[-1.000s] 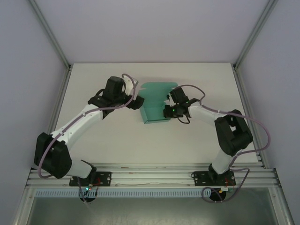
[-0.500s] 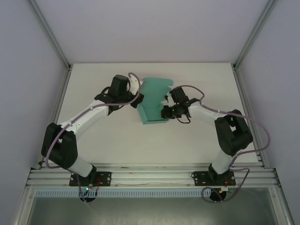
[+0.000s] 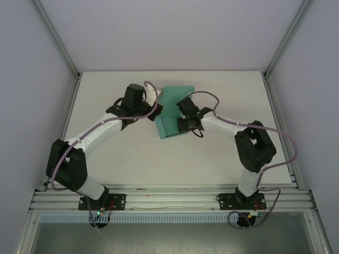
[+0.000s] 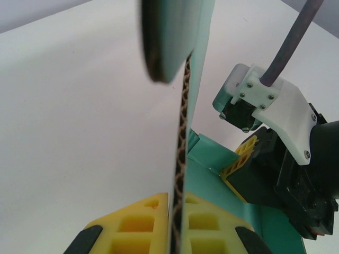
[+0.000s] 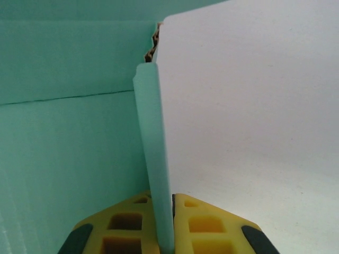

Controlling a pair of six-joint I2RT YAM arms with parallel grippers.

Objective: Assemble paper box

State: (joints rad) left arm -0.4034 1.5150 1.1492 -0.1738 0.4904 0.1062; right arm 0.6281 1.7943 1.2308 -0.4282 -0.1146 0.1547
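The desk (image 3: 132, 153) carries one thing: the paper box (image 3: 168, 127), teal card half folded, lying on it between my two arms and held from both sides. My left arm (image 3: 100, 129) has swung in to the box's left side. My right arm (image 3: 228, 124) leans further over the box's right side than it did a second ago. With that lean, the far part of the card has changed: a moment back it lay flat with its rounded tabs showing, and now it stands up as a slanted panel.

My left jaws were wide apart a second ago. Now they are clamped on the left side of the box's raised lid, its corrugated edge (image 4: 181, 159) pinched between the yellow pads (image 4: 140, 219). My right jaws are closed too, pads (image 5: 204, 225) nipping a narrow upright flap (image 5: 153, 148) at the box's right.

With the lid and the right wall gripped, I judge the sides are being raised and the tabs are not yet locked.
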